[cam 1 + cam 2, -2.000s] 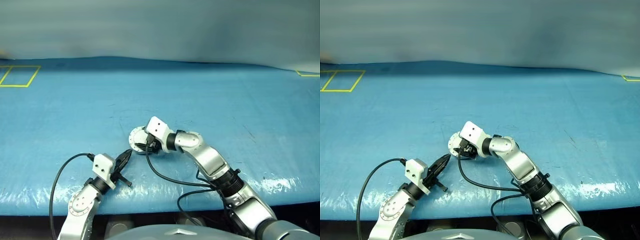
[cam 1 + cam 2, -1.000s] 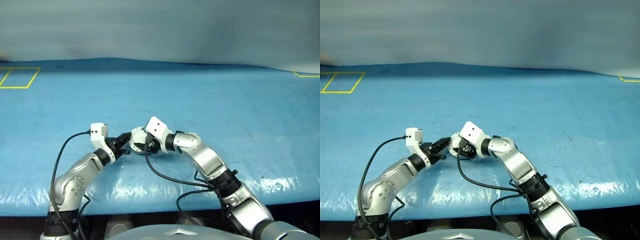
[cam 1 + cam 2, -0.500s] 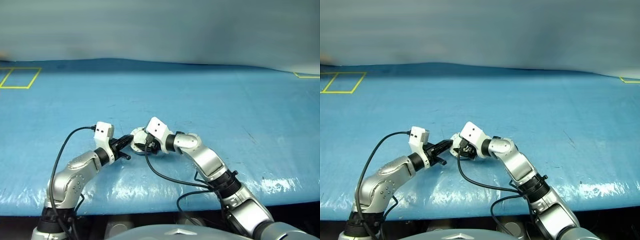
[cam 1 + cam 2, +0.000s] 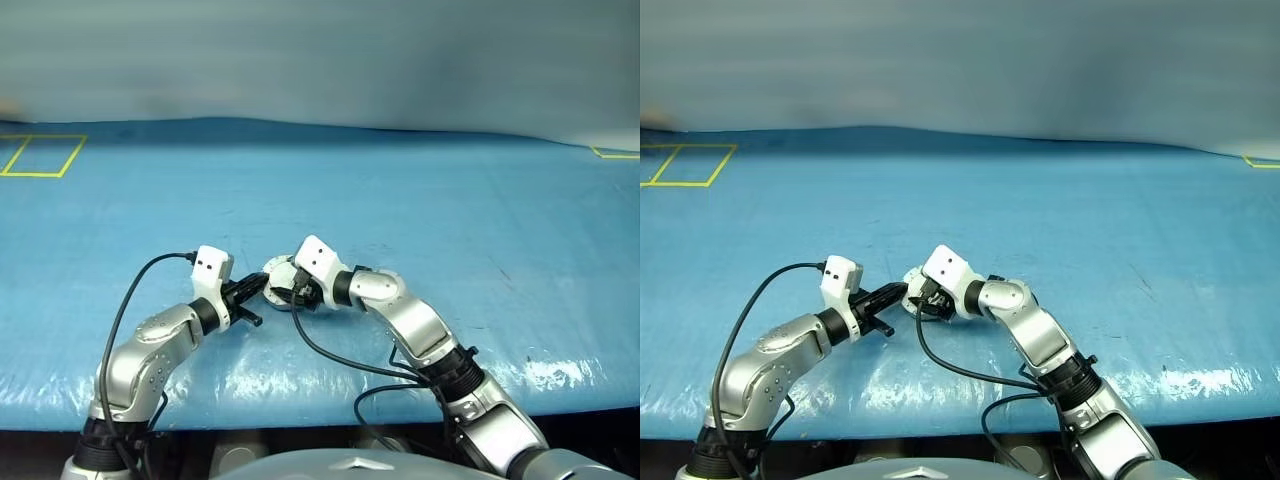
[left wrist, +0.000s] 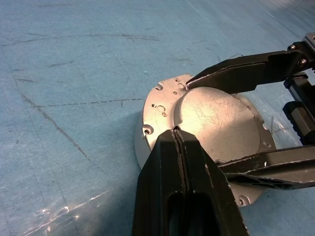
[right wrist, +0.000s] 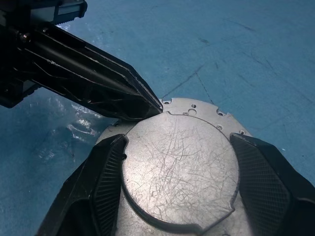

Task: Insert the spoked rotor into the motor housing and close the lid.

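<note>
surface: blue table cover [image 4: 480, 200], scuffed with dark scratch lines, glossy wrinkled film along the near edge; yellow taped square [image 4: 40, 155] at the far left corner, well away from the work
lid: round silver-grey disc [image 6: 179, 169], smooth scratched domed face up, seated on top of the round silver body; near the front middle of the table, between the two arms
motor housing: silver flange with small screw holes [image 5: 160, 101] showing around and under the lid, sitting on the table cover; inside hidden by the lid
right gripper: [image 6: 179, 187] jaws spread wide, one black finger on each side of the lid, pads [image 6: 110, 174] against the domed edge, clamped across it; comes in from the robot's right
left gripper: [image 5: 177, 135] jaws pressed together into one thin wedge, holding nothing; tip rests on the rim where the lid meets the flange, on the side toward the left arm
rotor: cannot tell, nothing of it visible with the lid on
cables: black cables [image 4: 330, 355] loop off both wrists
</note>
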Robot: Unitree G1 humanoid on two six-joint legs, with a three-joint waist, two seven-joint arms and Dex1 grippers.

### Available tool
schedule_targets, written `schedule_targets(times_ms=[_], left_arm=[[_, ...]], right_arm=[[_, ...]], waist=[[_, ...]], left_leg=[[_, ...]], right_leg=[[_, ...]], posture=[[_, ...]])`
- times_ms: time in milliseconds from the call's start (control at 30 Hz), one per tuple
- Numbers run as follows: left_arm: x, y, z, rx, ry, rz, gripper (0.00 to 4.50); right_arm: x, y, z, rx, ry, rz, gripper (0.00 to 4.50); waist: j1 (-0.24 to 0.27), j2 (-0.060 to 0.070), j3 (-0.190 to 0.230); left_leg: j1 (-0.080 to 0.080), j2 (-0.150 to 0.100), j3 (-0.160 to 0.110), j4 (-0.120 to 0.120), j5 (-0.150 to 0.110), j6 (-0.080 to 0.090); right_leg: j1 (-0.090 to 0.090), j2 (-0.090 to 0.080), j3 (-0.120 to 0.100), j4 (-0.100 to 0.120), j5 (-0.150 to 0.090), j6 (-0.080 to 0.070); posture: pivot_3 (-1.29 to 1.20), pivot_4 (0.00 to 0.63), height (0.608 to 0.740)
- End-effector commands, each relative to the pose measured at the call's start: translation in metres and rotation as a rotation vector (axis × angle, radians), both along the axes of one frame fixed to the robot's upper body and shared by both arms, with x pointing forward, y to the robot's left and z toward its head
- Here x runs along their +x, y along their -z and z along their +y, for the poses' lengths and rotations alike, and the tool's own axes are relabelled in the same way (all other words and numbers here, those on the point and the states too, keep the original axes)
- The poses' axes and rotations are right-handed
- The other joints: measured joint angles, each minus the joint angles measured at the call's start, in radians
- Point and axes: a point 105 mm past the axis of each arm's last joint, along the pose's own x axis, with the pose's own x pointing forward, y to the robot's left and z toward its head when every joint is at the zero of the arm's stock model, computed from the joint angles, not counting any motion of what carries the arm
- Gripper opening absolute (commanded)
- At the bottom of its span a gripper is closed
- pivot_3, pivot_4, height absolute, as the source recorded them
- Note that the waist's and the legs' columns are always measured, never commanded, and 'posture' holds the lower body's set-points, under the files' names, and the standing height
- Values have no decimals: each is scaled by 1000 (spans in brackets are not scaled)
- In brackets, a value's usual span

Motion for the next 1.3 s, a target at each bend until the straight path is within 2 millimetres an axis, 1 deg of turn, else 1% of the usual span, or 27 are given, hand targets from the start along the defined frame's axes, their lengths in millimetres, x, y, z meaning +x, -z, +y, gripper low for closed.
schedule_targets(times_ms=[33,100,167,233,300,333,433,600,767,867,933,1033,1100,1167,1300], left_arm=[[-7,12,-1,13,10,48,0],[-7,12,-1,11,9,47,0],[-7,12,-1,4,10,45,0],[-7,12,-2,-5,12,46,0],[-7,13,-2,-7,13,47,0],[-7,13,-2,-6,13,47,0],[-6,14,-2,-2,12,46,0],[-5,14,0,0,-2,41,0],[5,13,24,35,-151,24,0],[16,7,40,44,-254,-14,0],[22,-2,45,28,-286,-46,0],[27,-20,38,-73,-272,-96,0],[27,-32,27,-147,-223,-117,0],[24,-39,16,-200,-164,-122,0],[22,-36,5,-223,-112,-88,0]], right_arm=[[-5,16,-25,-31,59,84,3046],[-5,13,-35,-16,92,90,3046],[-6,12,-39,6,100,118,3046],[-5,15,-38,8,111,134,3781],[-2,19,-35,1,121,134,4405],[0,20,-33,-1,131,130,4462],[4,19,-28,23,159,130,4462],[6,21,-27,14,166,124,4462],[5,21,-28,8,165,119,4462],[4,22,-27,4,160,120,4462],[3,22,-26,1,154,118,4462],[2,24,-25,-2,150,118,4462],[1,25,-25,-7,147,117,4462],[0,25,-24,-7,146,116,4462],[0,24,-23,-3,146,113,4462]], waist=[[9,0,0],[15,0,0],[18,0,0],[17,0,0],[14,0,1],[11,-1,2],[4,-3,3],[3,-3,4],[1,-3,4],[2,-3,4],[1,-3,4],[2,-3,4],[1,-3,4],[1,-3,4],[-1,-3,4]], left_leg=[[-1,0,0,0,-1,0],[-2,0,0,0,-2,0],[-3,0,0,0,-4,0],[-3,0,0,-1,-5,1],[-3,0,0,-1,-5,1],[-3,0,0,-1,-5,1],[-3,0,0,-1,-4,1],[-3,0,0,0,-4,1],[-3,0,0,0,-4,1],[-3,0,0,0,-4,1],[-3,0,0,0,-4,1],[-3,0,0,0,-4,1],[-3,0,0,0,-4,1],[-3,0,0,0,-4,1],[-3,0,0,0,-4,1]], right_leg=[[0,0,0,-1,-1,0],[-1,0,0,-1,-2,1],[-1,0,0,-2,-4,2],[-1,0,0,-2,-4,1],[-2,0,0,-2,-5,1],[-2,0,0,-2,-5,1],[-3,0,0,0,-5,0],[-3,0,0,0,-5,0],[-3,0,0,0,-5,0],[-3,0,0,0,-5,0],[-3,0,0,0,-5,0],[-3,0,0,0,-4,1],[-3,0,0,0,-4,1],[-3,0,0,0,-4,1],[-2,0,0,0,-4,1]], posture=[[0,150,740],[0,150,740],[0,150,740],[0,150,740],[0,150,740],[0,150,740],[0,150,740],[0,150,740],[0,150,740],[0,150,740],[0,150,740],[0,150,740],[0,150,740],[0,150,740],[0,150,740]])
